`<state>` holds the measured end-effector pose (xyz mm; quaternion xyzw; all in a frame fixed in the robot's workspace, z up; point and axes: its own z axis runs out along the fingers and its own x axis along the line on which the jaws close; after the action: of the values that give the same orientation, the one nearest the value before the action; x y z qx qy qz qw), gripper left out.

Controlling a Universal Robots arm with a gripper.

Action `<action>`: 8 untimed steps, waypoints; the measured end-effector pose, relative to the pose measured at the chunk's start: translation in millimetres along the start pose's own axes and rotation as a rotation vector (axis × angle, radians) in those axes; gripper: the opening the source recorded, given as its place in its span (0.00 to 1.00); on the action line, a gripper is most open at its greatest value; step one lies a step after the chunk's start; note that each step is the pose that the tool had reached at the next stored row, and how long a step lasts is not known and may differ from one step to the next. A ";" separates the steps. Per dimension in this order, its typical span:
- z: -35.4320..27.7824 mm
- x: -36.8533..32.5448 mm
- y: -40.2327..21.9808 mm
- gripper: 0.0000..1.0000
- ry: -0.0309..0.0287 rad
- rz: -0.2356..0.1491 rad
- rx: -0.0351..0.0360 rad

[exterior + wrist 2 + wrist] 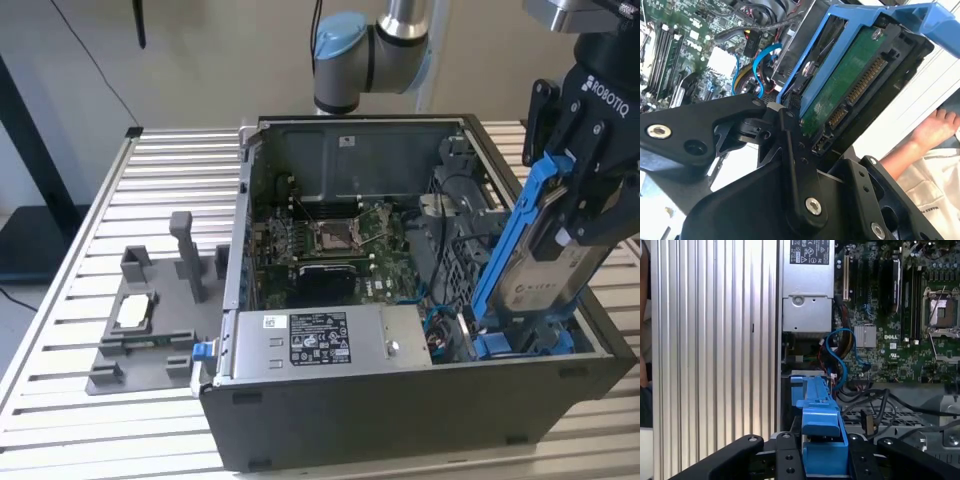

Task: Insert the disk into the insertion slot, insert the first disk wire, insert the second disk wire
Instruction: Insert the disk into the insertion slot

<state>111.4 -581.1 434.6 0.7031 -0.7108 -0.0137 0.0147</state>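
Gripper: the gripper [583,222] hung over the near corner of the computer case [400,400], on the exterior view's right.
Jaws: they were closed narrowly on the disk [545,268], one finger on each broad side of its blue carrier; in the first wrist view the carrier sat squarely between the two black fingers.
Disk: it was held off the table [100,430], steeply tilted, with its upper end leaning towards the exterior view's right and its lower end down at the case.
Long axis: it ran from the jaws downward and to the exterior view's left, pointing into the bay.
Insertion slot: the insertion slot [455,278] lay directly under the disk's lower end, right of the main circuit board [340,240] and beside the silver power-supply box [320,345].
Depth: the lower end looked to be at the mouth of the slot; I could not tell how far in it was.
Connector: in the second wrist view the disk's plug strip [860,85] stood bare, nothing attached.
Wires: a blue wire [840,342] looped loose inside the case near the slot.
Bystander: a hand [936,125] rested beyond the case, well apart from the gripper.
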 end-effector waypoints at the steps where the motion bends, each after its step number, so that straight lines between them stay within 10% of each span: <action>1: 0.6 0.0 -0.1 0.33 0.0000 0.000 0.0000; 8: 1.8 0.0 -0.2 0.33 -0.0002 0.000 0.0000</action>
<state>111.5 -581.1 432.8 0.7031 -0.7108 -0.0138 0.0147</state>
